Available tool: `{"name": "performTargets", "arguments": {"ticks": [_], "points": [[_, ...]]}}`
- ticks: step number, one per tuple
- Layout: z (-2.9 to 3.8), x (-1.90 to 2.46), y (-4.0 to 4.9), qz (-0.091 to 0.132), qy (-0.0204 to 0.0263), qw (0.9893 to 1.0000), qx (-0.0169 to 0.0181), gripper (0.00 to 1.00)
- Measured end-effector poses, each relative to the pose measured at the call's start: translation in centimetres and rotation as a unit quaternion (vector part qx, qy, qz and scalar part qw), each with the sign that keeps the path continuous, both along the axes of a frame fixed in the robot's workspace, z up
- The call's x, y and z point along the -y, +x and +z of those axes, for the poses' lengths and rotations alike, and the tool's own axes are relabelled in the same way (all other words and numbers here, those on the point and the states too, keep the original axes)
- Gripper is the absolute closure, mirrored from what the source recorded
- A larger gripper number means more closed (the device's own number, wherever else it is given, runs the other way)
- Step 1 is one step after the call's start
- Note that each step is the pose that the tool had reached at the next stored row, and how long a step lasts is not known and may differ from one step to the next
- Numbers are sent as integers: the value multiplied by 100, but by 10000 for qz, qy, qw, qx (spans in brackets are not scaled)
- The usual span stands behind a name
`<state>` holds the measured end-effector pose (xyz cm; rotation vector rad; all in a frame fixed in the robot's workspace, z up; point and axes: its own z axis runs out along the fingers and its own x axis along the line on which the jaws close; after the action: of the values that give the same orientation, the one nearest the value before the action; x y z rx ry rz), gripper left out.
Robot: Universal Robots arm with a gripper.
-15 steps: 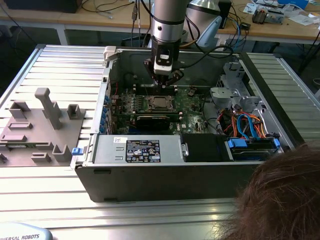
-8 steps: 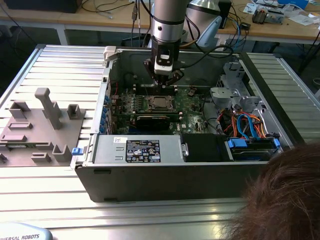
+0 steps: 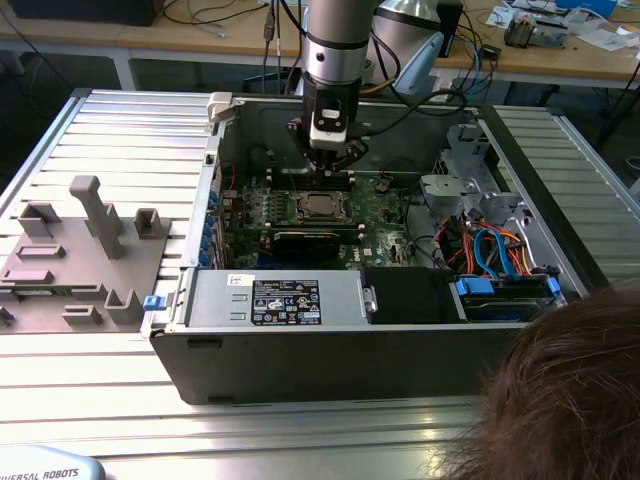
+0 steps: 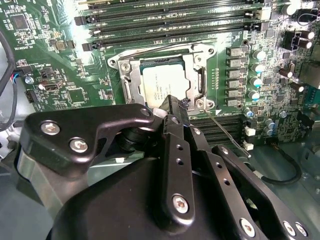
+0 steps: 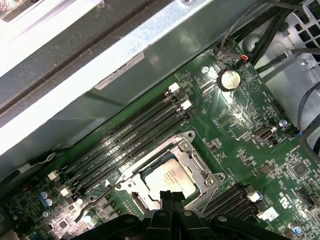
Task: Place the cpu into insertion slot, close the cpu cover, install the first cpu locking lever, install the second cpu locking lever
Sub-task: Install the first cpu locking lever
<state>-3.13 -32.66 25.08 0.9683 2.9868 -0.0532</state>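
At the insertion slot (image 4: 116,64) we find the cpu (image 4: 165,82) under the lowered cpu cover (image 4: 193,65); the gripper (image 4: 173,100), closed and empty, sits at its edge, apparently to press.

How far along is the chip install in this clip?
Done: the chip sits in the socket, and the cover frame lies flat around it. In hand: the gripper, shut and holding nothing, hovers at the socket's edge beside a thin wire lever that sticks out loose over the board. Left: that lever looks unlatched; whether the other lever is locked I cannot tell.
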Motion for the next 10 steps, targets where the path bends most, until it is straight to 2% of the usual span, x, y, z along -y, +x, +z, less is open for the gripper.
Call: {"name": "performTargets", "arguments": {"ticks": [10], "points": [[0, 0, 0, 76, 0, 10000, 0, 89]]}}
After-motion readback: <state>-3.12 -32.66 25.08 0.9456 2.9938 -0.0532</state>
